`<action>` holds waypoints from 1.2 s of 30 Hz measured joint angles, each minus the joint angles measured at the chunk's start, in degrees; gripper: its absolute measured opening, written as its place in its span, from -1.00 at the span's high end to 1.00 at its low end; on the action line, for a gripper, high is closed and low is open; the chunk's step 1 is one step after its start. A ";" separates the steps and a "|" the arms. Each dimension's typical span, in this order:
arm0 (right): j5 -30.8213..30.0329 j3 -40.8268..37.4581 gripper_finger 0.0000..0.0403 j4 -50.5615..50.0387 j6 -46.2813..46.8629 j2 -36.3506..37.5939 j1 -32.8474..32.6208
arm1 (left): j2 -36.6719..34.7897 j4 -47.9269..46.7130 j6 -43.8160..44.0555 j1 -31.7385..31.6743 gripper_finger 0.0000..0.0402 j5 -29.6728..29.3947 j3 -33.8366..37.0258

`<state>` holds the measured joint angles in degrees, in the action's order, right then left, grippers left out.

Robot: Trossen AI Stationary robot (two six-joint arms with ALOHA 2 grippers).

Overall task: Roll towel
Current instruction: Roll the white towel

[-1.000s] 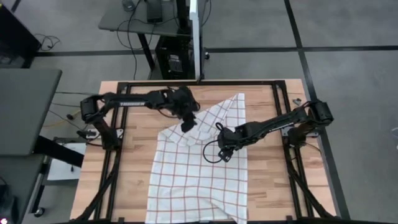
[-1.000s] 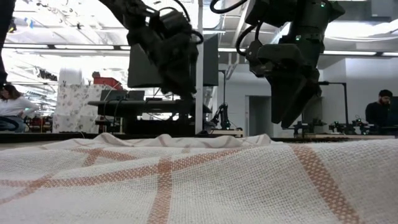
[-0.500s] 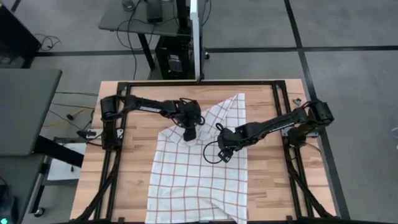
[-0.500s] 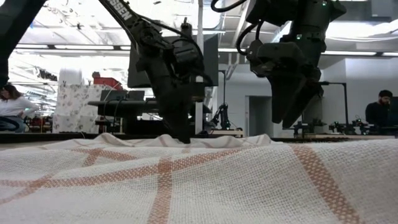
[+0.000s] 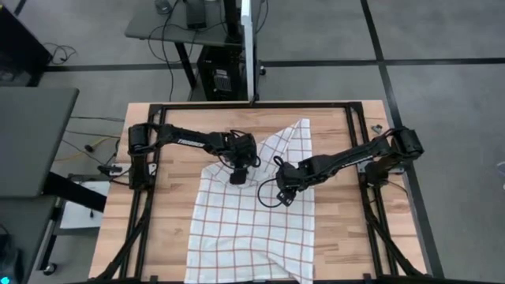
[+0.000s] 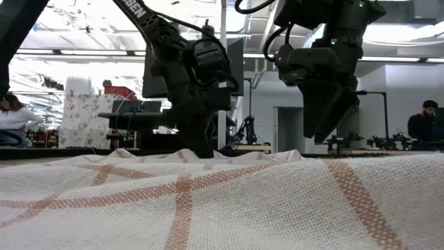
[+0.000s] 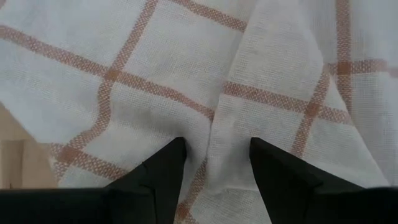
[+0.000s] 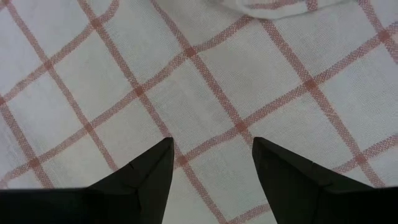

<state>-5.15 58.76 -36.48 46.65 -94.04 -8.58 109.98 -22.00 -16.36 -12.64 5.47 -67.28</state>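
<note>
A white towel with a red check [image 5: 252, 229] lies spread on the wooden table, one corner [image 5: 302, 125] toward the far edge and its near end at the table's near edge. My left gripper [image 5: 239, 175] is open and down on the towel's far left part; it also shows in the low view [image 6: 205, 147]. My right gripper [image 5: 284, 192] is open and empty, hanging a little above the towel's right half [image 8: 205, 81]; the low view shows its fingers [image 6: 320, 132] clear of the cloth. My left gripper stands with both open fingertips [image 7: 165, 165] on the towel near its far left edge, from above, pointing down. A raised fold of the cloth [image 7: 214, 134] runs up between the two fingers. The towel lies on the table around them.
Bare wood lies left [image 5: 166, 221] and right [image 5: 339, 221] of the towel. Black frame rails [image 5: 359, 181] run along the table's sides. A desk and monitor stand [image 5: 229, 47] are beyond the far edge. People sit far off in the room [image 6: 10, 114].
My left gripper has moved almost straight down onto the towel's far left part. The cloth there now puckers up between its fingers. My right arm has kept still.
</note>
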 joint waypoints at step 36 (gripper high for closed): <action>-1.22 0.00 -0.06 -0.32 -0.82 0.00 -0.02 | -0.85 -4.59 0.99 0.04 0.90 -5.39 -0.98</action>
<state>-6.37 58.76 -36.80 45.82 -94.04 -8.60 109.12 -26.59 -15.37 -12.60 0.08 -68.26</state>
